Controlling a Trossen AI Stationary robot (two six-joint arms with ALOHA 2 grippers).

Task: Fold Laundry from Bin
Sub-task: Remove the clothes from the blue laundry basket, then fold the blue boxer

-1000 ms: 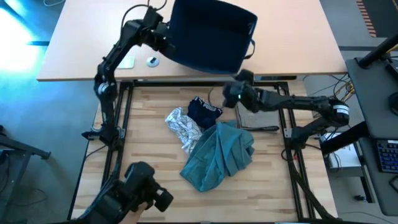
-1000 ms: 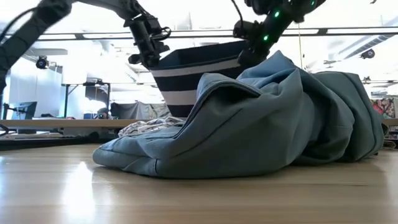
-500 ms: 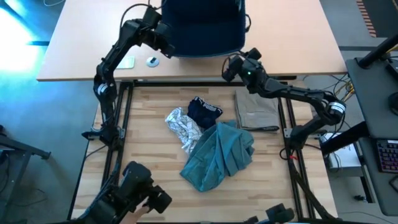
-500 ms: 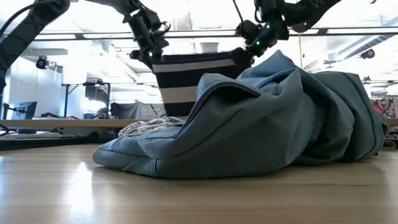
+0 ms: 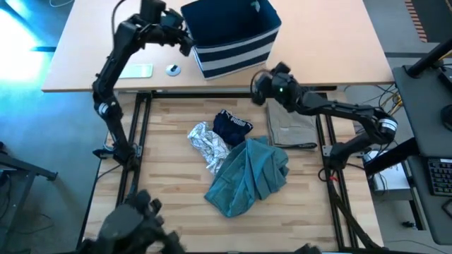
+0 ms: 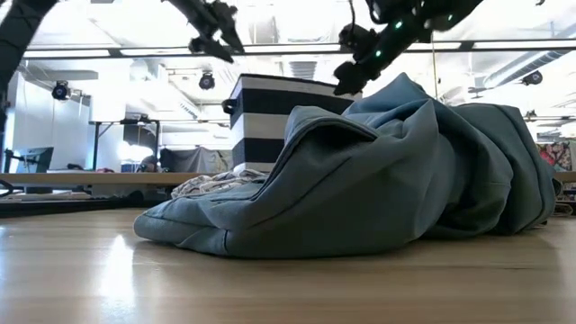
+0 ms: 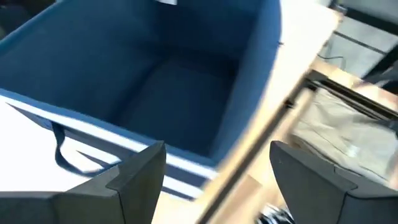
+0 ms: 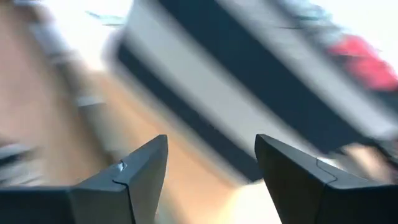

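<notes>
The soft blue bin [image 5: 236, 39] with white stripes stands upright on the far bench [image 5: 92, 63]. The left gripper [image 5: 185, 42] hangs beside it, jaws open. The right gripper [image 5: 258, 79] is near its front, jaws open too. The crumpled laundry [image 5: 247, 176] lies in a floppy heap on the smooth wooden bench.

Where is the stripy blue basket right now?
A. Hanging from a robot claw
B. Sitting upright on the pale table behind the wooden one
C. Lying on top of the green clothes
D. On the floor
B: the basket stands upright on the pale table, its open top showing, with neither claw holding it.
</notes>
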